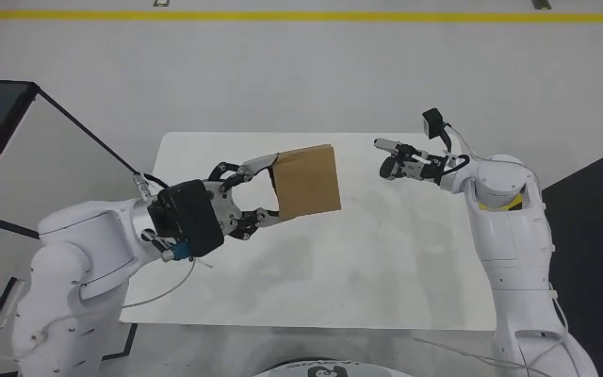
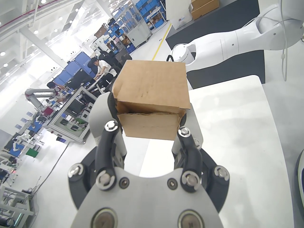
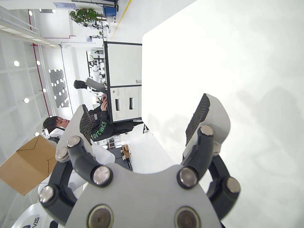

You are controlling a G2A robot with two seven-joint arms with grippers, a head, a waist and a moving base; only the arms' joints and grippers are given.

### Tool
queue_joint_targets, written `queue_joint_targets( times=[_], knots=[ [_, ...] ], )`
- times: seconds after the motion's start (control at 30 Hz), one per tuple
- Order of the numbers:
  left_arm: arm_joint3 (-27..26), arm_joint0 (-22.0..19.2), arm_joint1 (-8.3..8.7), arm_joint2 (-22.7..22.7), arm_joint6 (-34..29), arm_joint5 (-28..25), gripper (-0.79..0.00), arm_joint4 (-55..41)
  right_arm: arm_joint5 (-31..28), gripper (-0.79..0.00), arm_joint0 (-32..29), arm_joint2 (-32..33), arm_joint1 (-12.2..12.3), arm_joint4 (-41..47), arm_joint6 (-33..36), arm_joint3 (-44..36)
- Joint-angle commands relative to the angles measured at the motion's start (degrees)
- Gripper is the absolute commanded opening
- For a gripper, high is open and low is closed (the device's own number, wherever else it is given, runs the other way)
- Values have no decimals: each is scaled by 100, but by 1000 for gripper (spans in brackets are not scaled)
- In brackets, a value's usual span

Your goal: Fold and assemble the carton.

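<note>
– So, how does the carton (image 1: 307,181) look?

– It is plain brown cardboard, already in box shape. In the left wrist view its (image 2: 152,88) wide face is flat. The end toward the camera shows a folded flap with a rough, torn edge. In the right wrist view a crease runs across one side of it (image 3: 26,167).

– And where is it?

– It is over the far middle part of the white table (image 1: 377,273), a little tilted. As far as I can see, it is lifted off the surface. The left gripper (image 1: 273,188) is clamped on its end, one finger on each side.

– What else is around?

– A yellow line (image 1: 301,15) runs on the floor beyond the table. In the left wrist view the carton hides part of the right arm (image 2: 225,43) behind it.

– How do the arms stand?

– The left arm comes in from the near left side, its gripper (image 2: 148,117) pointing across the table. The right arm is bent. The right gripper (image 1: 384,157) is over the far right part of the table, well apart from the carton and pointing toward it. Its (image 3: 144,105) fingers are spread wide and hold nothing.
</note>
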Motion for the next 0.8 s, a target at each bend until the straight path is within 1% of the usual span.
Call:
queue_joint_targets(
  times=[0.0, 0.07, 0.17, 0.2, 0.47, 0.53, 0.63, 0.77],
  knots=[
    [0, -130, 0, 130, -250, 186, -785, -147, 0, 0, 0, 0, 0, 0, 0, 0],
    [0, -236, -7, 225, -431, 470, -785, -386, 0, 0, 0, 0, 0, 0, 0, 0],
    [0, -531, 6, 286, -577, 402, -785, -511, 0, 0, 0, 0, 0, 0, 0, 0],
    [0, -573, 8, 298, -613, 420, -785, -576, 0, 0, 0, 0, 0, 0, 0, 0],
    [0, -587, 9, 295, -629, 438, -785, -588, 0, 0, 0, 0, 0, 0, 0, 0],
    [101, -491, -2, 278, -497, 688, -785, -794, 0, 0, 0, 0, 0, 0, 0, 0],
    [135, -341, 7, 199, -478, 752, -785, -1096, 0, 0, 0, 0, 0, 0, 0, 0],
    [172, -127, 4, 140, -296, 927, -785, -1771, 0, 0, 0, 0, 0, 0, 0, 0]
  ],
)
